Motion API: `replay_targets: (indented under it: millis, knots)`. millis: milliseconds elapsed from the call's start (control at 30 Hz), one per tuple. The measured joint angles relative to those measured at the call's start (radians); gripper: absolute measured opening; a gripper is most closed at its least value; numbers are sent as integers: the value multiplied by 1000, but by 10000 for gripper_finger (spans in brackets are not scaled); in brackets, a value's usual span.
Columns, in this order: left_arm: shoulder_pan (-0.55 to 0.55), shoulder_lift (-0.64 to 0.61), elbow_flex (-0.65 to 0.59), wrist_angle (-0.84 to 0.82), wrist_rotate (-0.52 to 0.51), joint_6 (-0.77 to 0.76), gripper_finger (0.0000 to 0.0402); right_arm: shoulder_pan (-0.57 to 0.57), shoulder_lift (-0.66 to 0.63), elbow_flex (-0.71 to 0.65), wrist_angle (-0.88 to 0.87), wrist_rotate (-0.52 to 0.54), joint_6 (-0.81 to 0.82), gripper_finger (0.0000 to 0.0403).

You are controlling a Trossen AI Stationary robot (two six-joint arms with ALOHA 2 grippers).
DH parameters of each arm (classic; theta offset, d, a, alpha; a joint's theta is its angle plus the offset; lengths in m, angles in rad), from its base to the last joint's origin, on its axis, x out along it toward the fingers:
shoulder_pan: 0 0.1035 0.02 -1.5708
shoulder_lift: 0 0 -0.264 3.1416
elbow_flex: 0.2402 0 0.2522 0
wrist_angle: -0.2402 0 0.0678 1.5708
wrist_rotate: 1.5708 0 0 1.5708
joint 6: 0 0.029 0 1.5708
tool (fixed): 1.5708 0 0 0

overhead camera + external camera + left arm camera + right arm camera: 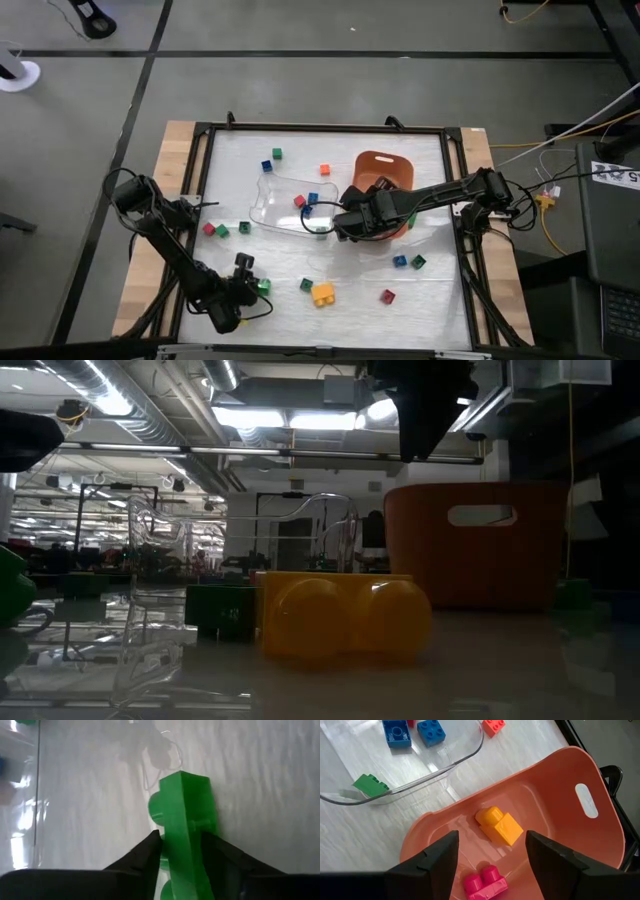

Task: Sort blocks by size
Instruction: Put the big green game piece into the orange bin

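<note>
The left hand (181, 851) pinches a green block (186, 827) near the table's (430, 285) front left corner. The right hand (491, 851), fingers spread, hangs over the orange bin (555, 795) at mid-table, where a yellow block (499, 826) and a pink block (485, 880) lie. Other blocks sit in the clear tray (275, 205) beside the bin and scattered across the table.

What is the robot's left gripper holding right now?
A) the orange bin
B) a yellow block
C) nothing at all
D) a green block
D: in the left wrist view the left gripper has its two dark fingers pressed on either side of a green block above the white table.
</note>
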Motion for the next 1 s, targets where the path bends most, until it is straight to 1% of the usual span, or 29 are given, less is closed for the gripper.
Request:
replay_targets:
  millis: [200,267,333,400,467,567,633,700,800,1000]
  knots:
    - [1,0,0,-16,-9,0,35,8,0,0,-1,0,-2,231]
    - [1,-1,-1,-17,-8,0,15,16,0,2,-6,6,-15,231]
    - [1,-8,-1,-16,-6,2,12,30,0,14,-11,9,-33,231]
    - [5,-20,-1,-14,-4,1,17,43,-1,32,-12,9,-54,231]
    - [16,-39,-1,-14,17,0,18,57,-1,56,-23,12,-75,231]
    - [45,-79,23,-9,23,-1,7,83,-1,99,-42,33,-85,231]
    - [75,-107,48,2,9,8,3,104,-1,131,-63,45,-95,231]
    - [107,-122,66,18,3,57,3,131,-3,158,-70,57,-109,231]
    - [160,-139,91,104,-1,188,3,181,-3,183,-80,61,-123,231]
    - [306,-142,98,387,-9,554,4,293,-15,195,-88,71,-110,231]
